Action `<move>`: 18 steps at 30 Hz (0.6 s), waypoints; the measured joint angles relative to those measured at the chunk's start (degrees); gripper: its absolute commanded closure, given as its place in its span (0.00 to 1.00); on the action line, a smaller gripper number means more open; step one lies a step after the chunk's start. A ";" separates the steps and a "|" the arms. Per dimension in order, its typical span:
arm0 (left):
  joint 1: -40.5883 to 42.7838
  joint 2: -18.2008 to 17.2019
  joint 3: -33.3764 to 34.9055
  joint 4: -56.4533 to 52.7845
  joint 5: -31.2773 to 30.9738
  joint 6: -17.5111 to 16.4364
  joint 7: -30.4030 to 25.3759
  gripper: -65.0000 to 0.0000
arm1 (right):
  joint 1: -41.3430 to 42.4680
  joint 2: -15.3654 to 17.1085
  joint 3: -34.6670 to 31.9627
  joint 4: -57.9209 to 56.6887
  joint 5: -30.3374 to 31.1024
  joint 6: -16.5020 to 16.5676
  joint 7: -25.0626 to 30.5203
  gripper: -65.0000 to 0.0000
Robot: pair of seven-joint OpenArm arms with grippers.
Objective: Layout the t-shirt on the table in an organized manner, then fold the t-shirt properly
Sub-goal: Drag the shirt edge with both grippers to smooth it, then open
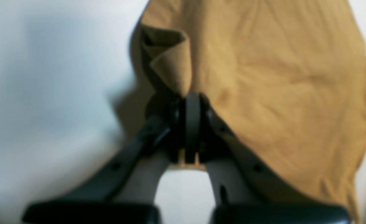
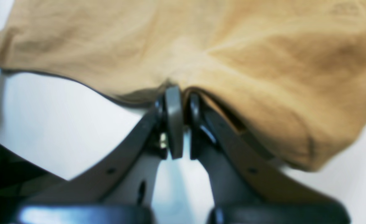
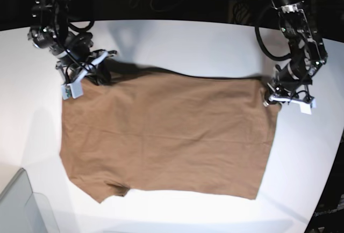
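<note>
Left gripper (image 1: 191, 102) clamping shut on a corner of the t-shirt (image 3: 166, 131), at the right far corner in the base view (image 3: 275, 94); a small flap of cloth curling up just beside the closed tips in its wrist view. Right gripper (image 2: 178, 99) pinching shut on the edge of the same cloth, at the left far corner in the base view (image 3: 94, 66). Both holding the far edge, one at each end, so the cloth between them running straight across the bench (image 3: 177, 45).

Shirt spreading away from both grippers toward the near side of the bench, long axis lying across, from one arm to the other. Neither arm nearer: each already gripping its own corner. Next move probably turning on pulling that far edge taut and setting it down flat, judging by the task.

Shirt looking plain tan-brown, mostly flat on the white bench, with soft creases across the middle. Near edge lying fairly straight; near-left corner bunching into a small fold. Neck and tag not showing.
</note>
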 measured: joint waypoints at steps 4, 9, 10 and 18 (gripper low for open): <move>2.69 -0.76 0.31 0.20 -3.56 0.00 0.57 0.99 | -0.02 0.09 0.31 -0.24 -0.09 -0.07 -0.09 0.98; 4.24 -1.70 0.15 0.17 -7.02 -0.17 -0.04 0.96 | 0.20 0.11 0.31 -0.26 -0.11 -0.07 -4.37 0.84; 4.57 -1.77 0.04 0.22 -7.74 -0.22 -0.11 0.92 | 0.31 0.11 0.31 -0.24 -0.04 -0.07 -4.39 0.82; 7.63 -4.24 -0.61 4.59 -10.69 -0.22 -0.11 0.48 | -0.07 0.33 0.59 -0.13 0.15 0.00 -4.94 0.74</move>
